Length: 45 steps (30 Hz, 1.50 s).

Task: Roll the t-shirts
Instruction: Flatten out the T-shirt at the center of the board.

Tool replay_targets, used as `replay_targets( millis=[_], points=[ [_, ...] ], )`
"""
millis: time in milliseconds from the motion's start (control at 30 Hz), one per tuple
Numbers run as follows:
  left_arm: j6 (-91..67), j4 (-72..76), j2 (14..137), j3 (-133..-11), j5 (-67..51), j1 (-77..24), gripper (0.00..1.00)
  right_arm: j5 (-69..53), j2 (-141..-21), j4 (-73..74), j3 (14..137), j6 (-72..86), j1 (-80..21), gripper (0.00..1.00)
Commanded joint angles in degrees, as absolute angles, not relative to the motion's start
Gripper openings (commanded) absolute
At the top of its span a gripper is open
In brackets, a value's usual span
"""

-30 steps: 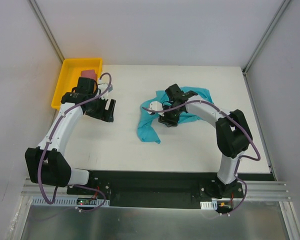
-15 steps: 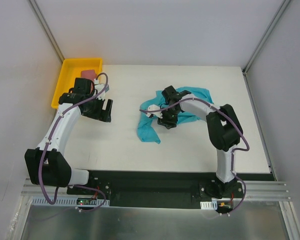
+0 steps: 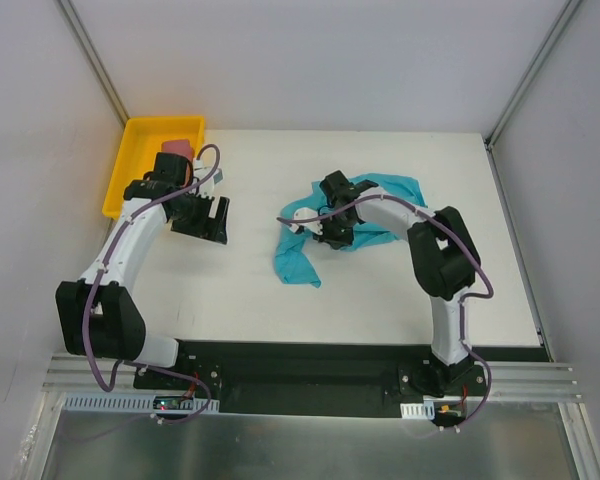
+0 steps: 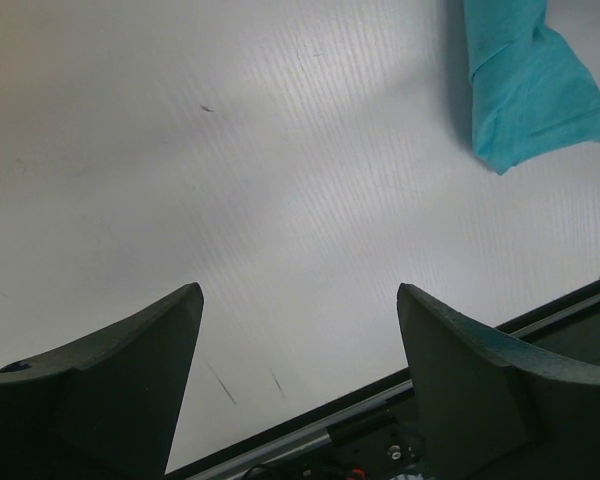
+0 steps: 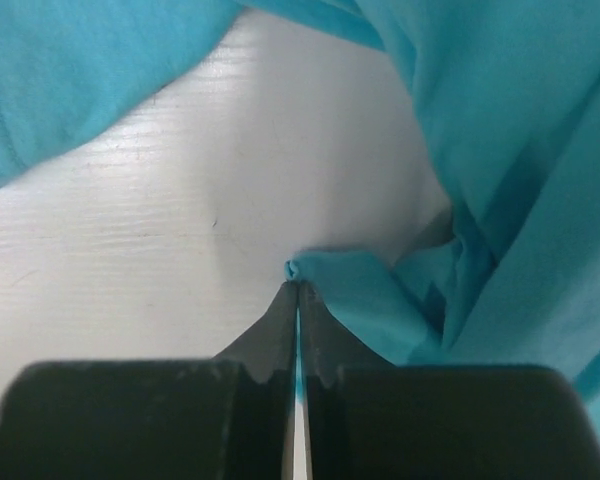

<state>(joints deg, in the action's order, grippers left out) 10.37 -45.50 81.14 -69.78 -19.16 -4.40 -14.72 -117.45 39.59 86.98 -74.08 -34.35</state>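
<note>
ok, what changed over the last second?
The right claw shut, pinching a fold of the teal shirt, and its arm folded in closer over the shirt. The left claw stayed open and empty near the yellow tray, with the pink shirt still inside.

Robot lab — white-walled enclosure [image 3: 310, 60], aluminium rail [image 3: 560, 385]

A yellow plastic tray [image 3: 128, 150] sits at the far left corner of the white table [image 3: 380, 300].
</note>
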Motion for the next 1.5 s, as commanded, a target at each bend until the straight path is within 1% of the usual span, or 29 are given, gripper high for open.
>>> replay_targets(
  millis=[0, 133, 200, 267, 367, 433, 467, 567, 600, 833, 967, 1000, 1133, 1167, 1233, 1267, 1333, 1433, 1467],
  points=[
    [9.84, -45.97, 81.47, -73.21, -21.18, -3.95, 0.77, -18.36, -106.11, 40.17, 87.01, -65.85, -32.26, 0.01],
    [10.11, -45.26, 82.00, -72.95, -22.49, -5.26, 0.75, -17.59, -98.98, 37.53, 87.89, -52.87, -30.15, 0.01],
    [10.81, -45.26, 82.18, -73.04, -23.03, -7.11, 0.74, -12.85, -96.69, 35.52, 88.76, -46.44, -29.10, 0.01],
    [13.00, -45.26, 82.27, -72.95, -23.29, -12.46, 0.70, -9.77, -96.33, 35.33, 91.73, -37.41, -27.61, 0.01],
    [14.94, -45.35, 83.75, -73.56, -23.99, -20.63, 0.68, -9.06, -97.73, 37.88, 96.49, -30.88, -24.70, 0.01],
    [14.51, -45.18, 86.47, -74.26, -24.43, -23.19, 0.67, -8.88, -96.86, 37.27, 97.47, -30.15, -23.56, 0.01],
    [14.15, -45.26, 87.88, -75.75, -23.48, -25.38, 0.65, -8.35, -96.68, 37.18, 97.82, -30.67, -23.47, 0.01],
    [10.65, -45.35, 95.17, -79.00, -18.22, -28.38, 0.62, -7.47, -96.33, 37.18, 98.35, -31.11, -23.20, 0.01],
    [9.68, -45.26, 98.23, -79.71, -17.32, -28.91, 0.62, -7.21, -96.33, 37.09, 98.09, -31.11, -23.20, 0.00],
    [7.39, -44.12, 109.41, -87.44, -9.94, -31.90, 0.64, -6.59, -94.92, 36.12, 95.45, -30.68, -22.59, 0.01],
    [8.61, -44.12, 114.43, -92.53, -7.82, -32.61, 0.61, -7.03, -93.96, 35.69, 93.88, -30.41, -21.62, 0.01],
    [8.87, -44.12, 116.00, -93.07, -7.39, -32.52, 0.58, -6.86, -93.78, 35.42, 93.43, -30.32, -21.01, 0.01],
    [11.07, -44.47, 118.30, -94.22, -7.99, -32.17, 0.42, -6.94, -93.43, 35.07, 93.16, -29.09, -18.73, 0.01],
    [11.07, -44.73, 118.30, -94.39, -10.09, -31.56, 0.29, -7.47, -93.34, 35.16, 94.12, -28.66, -18.20, 0.01],
    [11.69, -45.52, 117.52, -94.66, -11.86, -30.94, 0.12, -7.65, -93.34, 35.68, 95.70, -28.74, -16.35, 0.01],
    [12.04, -45.70, 115.86, -95.09, -12.21, -30.24, 0.00, -7.65, -93.34, 36.12, 96.41, -29.09, -15.74, 0.01],
    [13.35, -47.19, 113.48, -96.06, -14.57, -28.84, 0.00, -7.91, -92.64, 37.43, 98.87, -31.37, -14.51, 0.01],
    [16.95, -49.91, 107.24, -99.22, -26.50, -25.06, 0.00, -12.29, -90.45, 42.25, 103.35, -35.59, -12.49, 0.01],
    [18.62, -53.23, 104.01, -101.32, -30.37, -23.92, 0.00, -14.48, -89.22, 42.97, 103.97, -35.86, -11.96, 0.01]
  ],
)
